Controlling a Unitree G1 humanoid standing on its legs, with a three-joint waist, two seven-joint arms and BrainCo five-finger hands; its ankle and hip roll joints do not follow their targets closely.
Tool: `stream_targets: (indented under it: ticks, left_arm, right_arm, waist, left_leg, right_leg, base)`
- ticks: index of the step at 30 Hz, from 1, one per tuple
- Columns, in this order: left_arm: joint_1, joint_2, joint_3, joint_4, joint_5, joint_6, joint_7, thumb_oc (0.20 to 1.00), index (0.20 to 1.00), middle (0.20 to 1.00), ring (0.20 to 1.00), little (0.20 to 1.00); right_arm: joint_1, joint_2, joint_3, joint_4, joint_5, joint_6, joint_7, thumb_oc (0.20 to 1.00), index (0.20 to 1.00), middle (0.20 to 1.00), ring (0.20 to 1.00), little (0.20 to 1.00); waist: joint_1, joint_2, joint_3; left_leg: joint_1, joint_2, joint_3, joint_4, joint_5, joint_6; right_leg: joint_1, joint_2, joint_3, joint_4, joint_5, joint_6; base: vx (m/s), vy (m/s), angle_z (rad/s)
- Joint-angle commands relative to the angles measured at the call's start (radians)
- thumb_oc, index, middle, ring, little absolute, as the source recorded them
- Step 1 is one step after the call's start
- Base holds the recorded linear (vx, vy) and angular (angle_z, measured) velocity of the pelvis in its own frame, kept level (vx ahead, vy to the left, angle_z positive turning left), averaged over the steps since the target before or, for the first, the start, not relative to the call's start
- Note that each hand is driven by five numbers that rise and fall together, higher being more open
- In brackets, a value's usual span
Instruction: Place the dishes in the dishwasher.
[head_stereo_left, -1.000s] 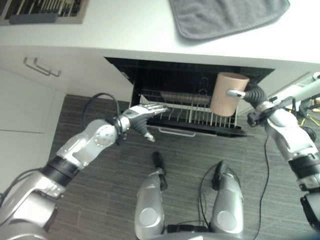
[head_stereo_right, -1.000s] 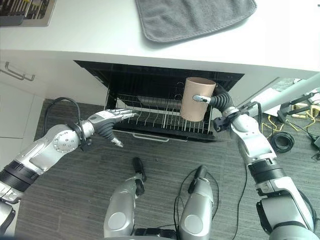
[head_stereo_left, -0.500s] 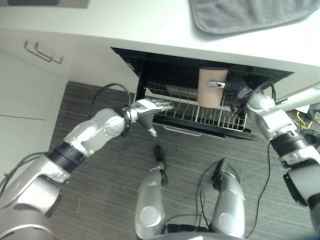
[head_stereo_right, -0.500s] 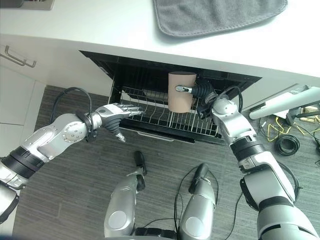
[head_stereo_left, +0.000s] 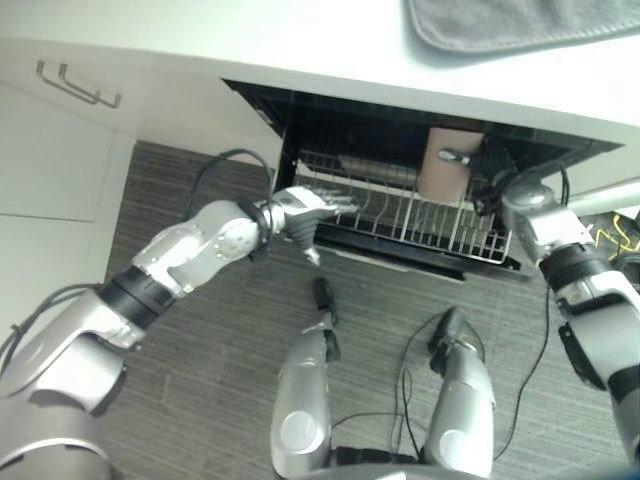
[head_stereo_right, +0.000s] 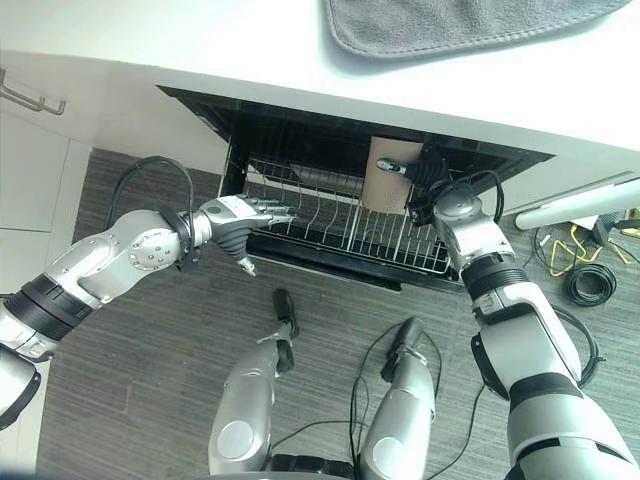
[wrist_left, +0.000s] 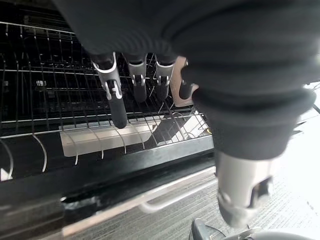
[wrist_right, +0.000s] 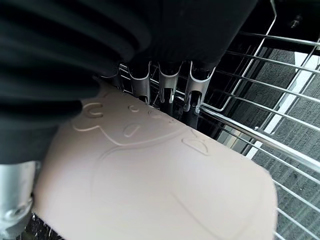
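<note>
A tan cup (head_stereo_left: 443, 171) hangs inside the open dishwasher, over the right half of the pulled-out wire rack (head_stereo_left: 400, 215). My right hand (head_stereo_right: 428, 172) is shut on the cup (wrist_right: 150, 185), fingers (wrist_right: 167, 85) curled round its far side and thumb on the near side. My left hand (head_stereo_left: 305, 205) reaches the rack's left front corner, fingers (wrist_left: 114, 92) straight over the wires and holding nothing. The cup (wrist_left: 181, 85) also shows past the left hand's fingers.
A white countertop (head_stereo_left: 250, 50) runs above the dishwasher opening with a grey cloth (head_stereo_left: 520, 22) on it. White cabinet fronts with a bar handle (head_stereo_left: 75, 85) stand to the left. The rack's front handle (wrist_left: 165, 197) hangs over grey striped floor (head_stereo_left: 180, 400).
My right hand has carried the cup forward and down from above the rack's front into the dishwasher opening. The left hand stays at the rack's left corner. The camera has shifted.
</note>
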Motion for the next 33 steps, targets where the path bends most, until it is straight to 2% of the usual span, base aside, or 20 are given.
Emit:
stream_targets:
  ticks: [1,3,9,13,16,17,18,29,33]
  left_arm:
    - [-0.034,-0.001,0.035,-0.071,-0.013,-0.025,0.003,1.0,1.0,1.0,1.0,1.0]
    - [-0.033,0.003,0.026,-0.076,-0.021,-0.034,0.006,1.0,1.0,1.0,1.0,1.0]
    - [-0.04,0.007,0.025,-0.106,-0.02,-0.041,-0.01,1.0,1.0,1.0,1.0,1.0]
    - [-0.053,-0.002,0.023,-0.111,-0.033,-0.034,-0.001,1.0,1.0,1.0,1.0,1.0]
    - [-0.044,0.0,0.029,-0.13,-0.04,-0.023,-0.004,1.0,1.0,1.0,1.0,1.0]
    - [-0.046,-0.002,0.027,-0.133,-0.047,-0.014,-0.001,1.0,1.0,1.0,1.0,1.0]
    - [-0.049,-0.001,0.022,-0.13,-0.048,-0.012,0.003,1.0,1.0,1.0,1.0,1.0]
    - [-0.049,0.005,0.017,-0.132,-0.057,0.007,0.022,1.0,1.0,1.0,1.0,1.0]
    - [-0.04,0.018,0.02,-0.138,-0.065,0.003,0.021,1.0,1.0,1.0,1.0,1.0]
  right_arm:
    - [-0.103,-0.009,-0.02,0.04,-0.046,-0.074,-0.023,0.2,0.2,0.2,0.2,0.2]
    - [-0.105,-0.006,-0.014,0.073,-0.055,-0.087,-0.028,0.2,0.2,0.2,0.2,0.2]
    - [-0.122,0.019,-0.011,0.126,-0.053,-0.041,-0.078,0.2,0.2,0.2,0.2,0.2]
    - [-0.12,0.052,-0.025,0.199,0.059,-0.037,-0.151,0.2,0.2,0.2,0.2,0.2]
    - [-0.098,0.048,-0.058,0.222,0.063,-0.031,-0.17,0.2,0.2,0.2,0.2,0.2]
    - [-0.091,0.05,-0.064,0.238,0.059,-0.034,-0.174,0.573,0.573,0.573,0.573,0.573]
    - [-0.093,0.049,-0.065,0.247,0.054,-0.03,-0.179,1.0,1.0,1.0,1.0,1.0]
    - [-0.079,0.016,-0.078,0.284,-0.023,-0.015,-0.356,1.0,1.0,1.0,1.0,1.0]
    - [-0.079,-0.006,-0.069,0.279,-0.167,0.013,-0.419,1.0,1.0,1.0,1.0,1.0]
  waist:
    - [0.032,0.024,-0.02]
    - [0.037,0.031,-0.02]
    - [0.048,0.049,-0.02]
    - [0.052,0.062,-0.02]
    - [0.05,0.072,-0.02]
    - [0.049,0.077,-0.02]
    - [0.048,0.078,-0.02]
    - [0.039,0.088,-0.02]
    - [0.038,0.094,-0.02]
  left_leg:
    - [-0.015,0.002,-0.014,0.039,-0.082,-0.032]
    - [-0.002,-0.006,-0.02,0.038,-0.099,-0.042]
    - [-0.006,-0.017,-0.012,0.017,-0.091,-0.044]
    - [-0.004,-0.02,-0.003,0.005,-0.083,-0.045]
    - [0.001,-0.023,-0.002,0.0,-0.084,-0.046]
    - [0.0,-0.024,0.0,-0.003,-0.082,-0.046]
    - [0.0,-0.025,0.002,-0.004,-0.082,-0.046]
    - [-0.001,-0.023,0.014,-0.011,-0.078,-0.048]
    - [0.0,-0.024,0.016,-0.011,-0.079,-0.047]
  right_leg:
    - [-0.017,0.005,-0.015,-0.018,0.048,0.019]
    - [-0.003,-0.005,-0.01,-0.014,0.036,0.032]
    - [-0.007,-0.017,-0.022,-0.028,0.048,0.034]
    - [-0.006,-0.022,-0.026,-0.037,0.055,0.034]
    - [-0.004,-0.024,-0.024,-0.039,0.055,0.035]
    - [-0.008,-0.025,-0.022,-0.04,0.057,0.035]
    - [-0.009,-0.025,-0.022,-0.041,0.057,0.035]
    - [-0.021,-0.023,-0.014,-0.041,0.062,0.039]
    - [-0.022,-0.024,-0.011,-0.042,0.063,0.04]
  base:
    - [0.0,0.0,0.0]
    - [0.05,0.018,0.01]
    - [0.0,0.01,0.04]
    - [0.0,0.011,0.0]
    - [0.02,0.037,0.02]
    - [0.01,0.029,0.05]
    - [0.0,0.025,0.04]
    - [0.0,0.0,0.0]
    - [0.0,0.0,0.0]
